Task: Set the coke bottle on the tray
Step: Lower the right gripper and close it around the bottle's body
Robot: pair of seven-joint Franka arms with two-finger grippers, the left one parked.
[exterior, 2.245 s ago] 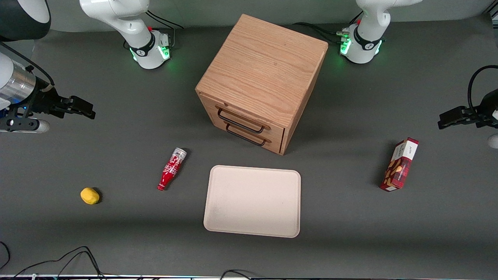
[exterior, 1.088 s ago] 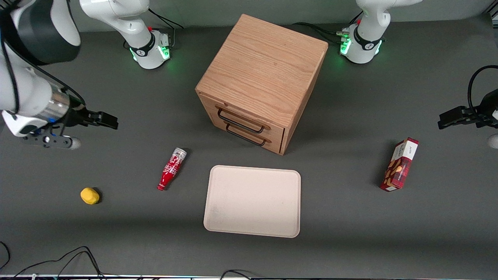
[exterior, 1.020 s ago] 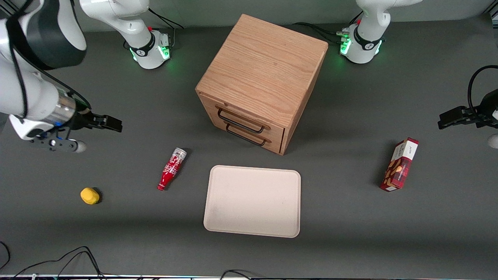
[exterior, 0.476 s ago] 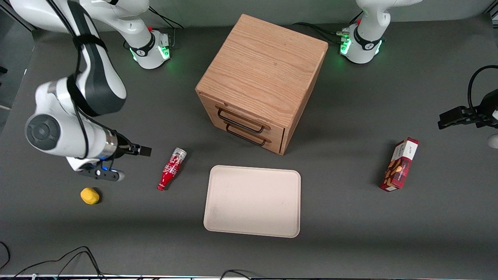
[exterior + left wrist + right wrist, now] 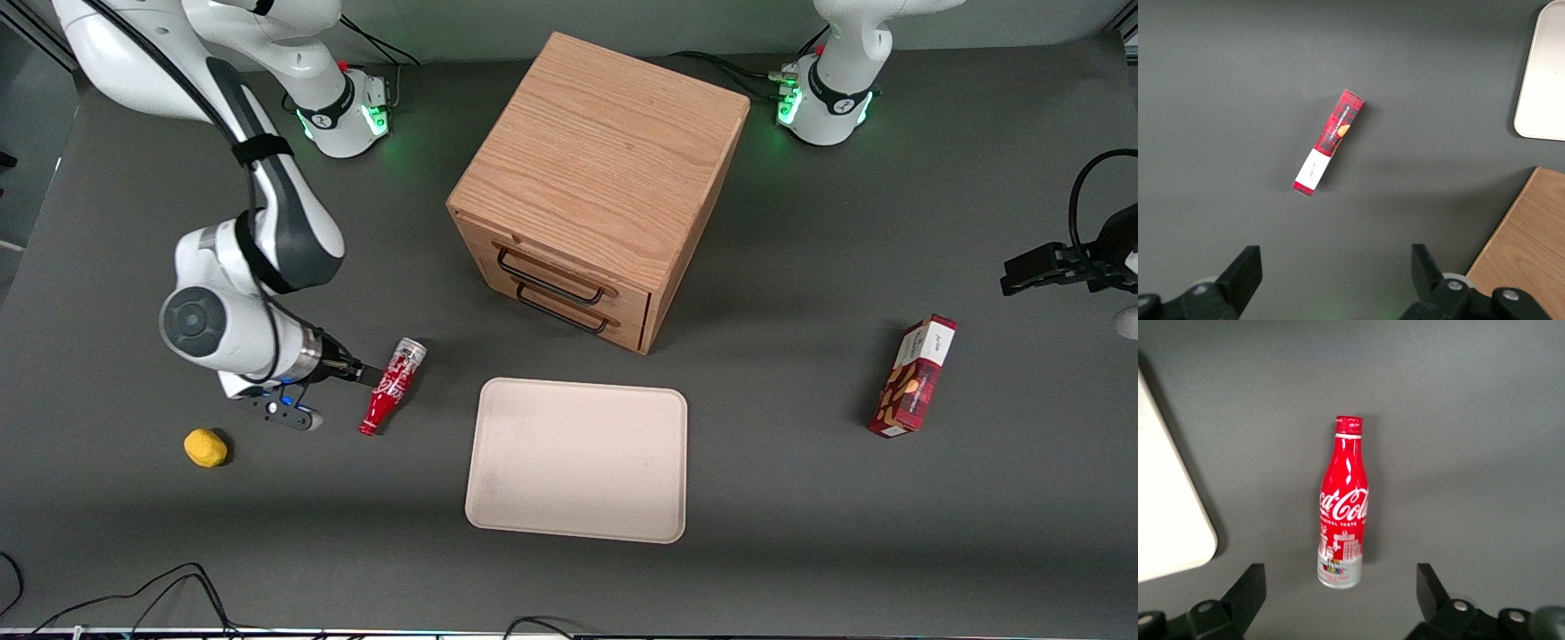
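The coke bottle (image 5: 391, 388) (image 5: 1343, 502) lies flat on the table, left of centre in the front view, white "Coca-Cola" script on red. The gripper (image 5: 366, 374) (image 5: 1341, 600) hangs well above it, fingers spread wide, touching nothing. The tray (image 5: 578, 460) sits beside it at lower centre.

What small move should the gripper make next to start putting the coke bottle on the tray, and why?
Probably lower straight down. The gripper hovers open above the coke bottle, which lies on its side between the fingers, off the tray.
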